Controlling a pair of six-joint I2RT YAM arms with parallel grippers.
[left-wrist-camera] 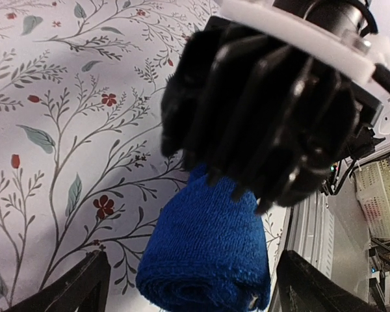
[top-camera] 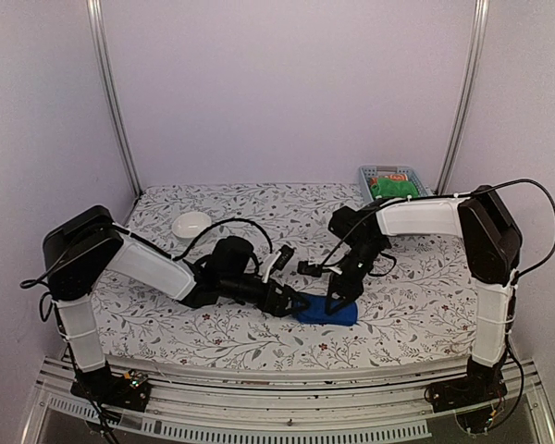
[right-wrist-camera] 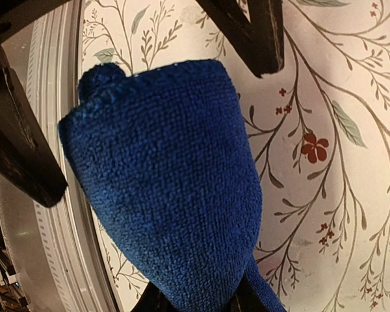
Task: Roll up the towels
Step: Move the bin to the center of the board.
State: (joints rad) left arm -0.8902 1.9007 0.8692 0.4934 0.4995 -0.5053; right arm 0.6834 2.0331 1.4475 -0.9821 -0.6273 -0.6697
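Found the left pincer [left-wrist-camera: 194, 283] released, with its fingers [left-wrist-camera: 84, 286] spread wide, one on either side of the nearer end of the blue towel [left-wrist-camera: 205, 253]. Saw a strip of the flowered table cover [left-wrist-camera: 52, 130] between one finger and the cloth; could not tell whether the other finger touched the terry. Recorded the blue towel as wound into a short, thick roll, held up off the cover by the right pincer. Found the right pincer [top-camera: 336, 303] clenched around the middle of that roll, reaching down from above with narrow jaws squeezing the whole roll across its thickness. Noted both pincers as facing each other along the roll, close together yet apart, with the left one low and nearly level and the right one steeply tilted. Located a white bowl [top-camera: 191, 223] well apart from the left pincer, beyond it and off to its left. Located a pale blue basket [top-camera: 363, 176] well beyond the right pincer at the far edge of the table, holding a bright green cloth [top-camera: 388, 189] and, just behind that, an orange patterned cloth [top-camera: 393, 173].
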